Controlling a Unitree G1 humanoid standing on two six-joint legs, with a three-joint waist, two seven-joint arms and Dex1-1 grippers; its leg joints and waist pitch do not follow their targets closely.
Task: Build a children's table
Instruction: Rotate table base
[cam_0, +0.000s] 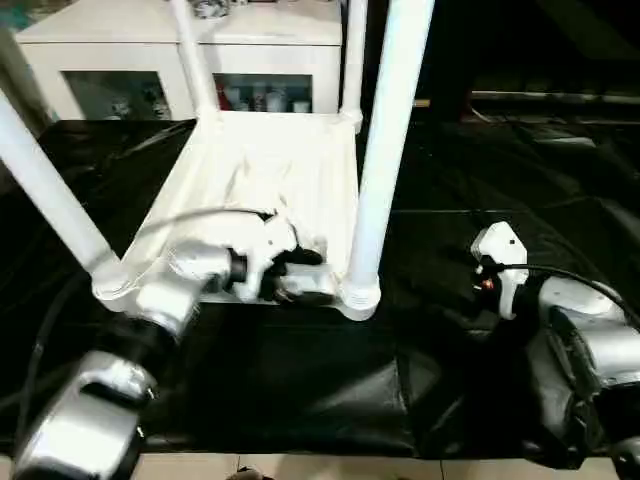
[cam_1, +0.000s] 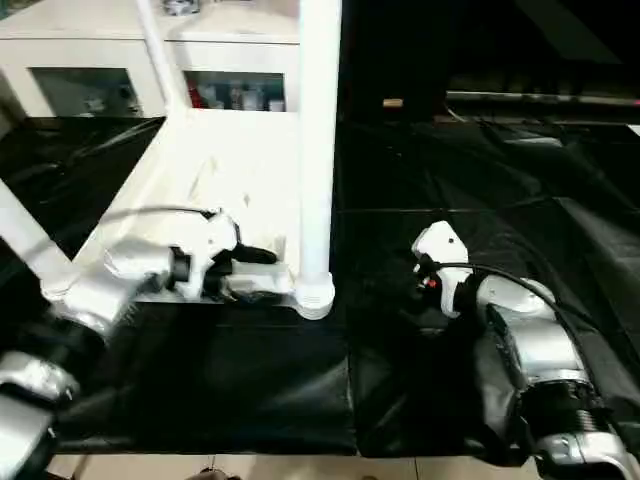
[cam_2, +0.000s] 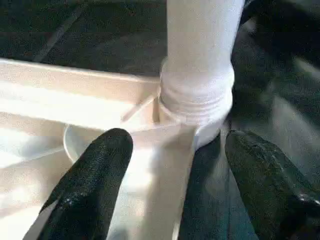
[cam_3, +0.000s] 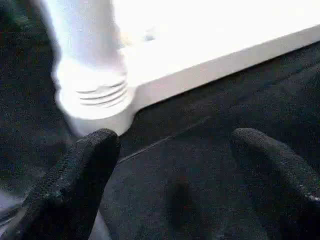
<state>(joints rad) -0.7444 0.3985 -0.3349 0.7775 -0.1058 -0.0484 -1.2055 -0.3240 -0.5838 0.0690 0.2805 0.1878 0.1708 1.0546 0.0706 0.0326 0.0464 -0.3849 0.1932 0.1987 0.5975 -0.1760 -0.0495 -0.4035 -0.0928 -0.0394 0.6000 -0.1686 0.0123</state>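
While the tabletop (cam_0: 255, 180) lies upside down on the black-covered work table (cam_0: 300, 380) with its legs (cam_0: 385, 150) standing up from the corner sockets, the left gripper (cam_2: 175, 165) straddles the near rim beside one socket (fingers (cam_2: 95, 180) apart, one on each side of the rim). Off to the right, the right gripper (cam_3: 175, 175) hovers spread and empty over the black cover.

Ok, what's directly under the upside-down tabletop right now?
The tabletop lies on the black-covered work table, with its legs pointing up. Black cover shows all round its rim; whatever lies beneath the panel itself is hidden.
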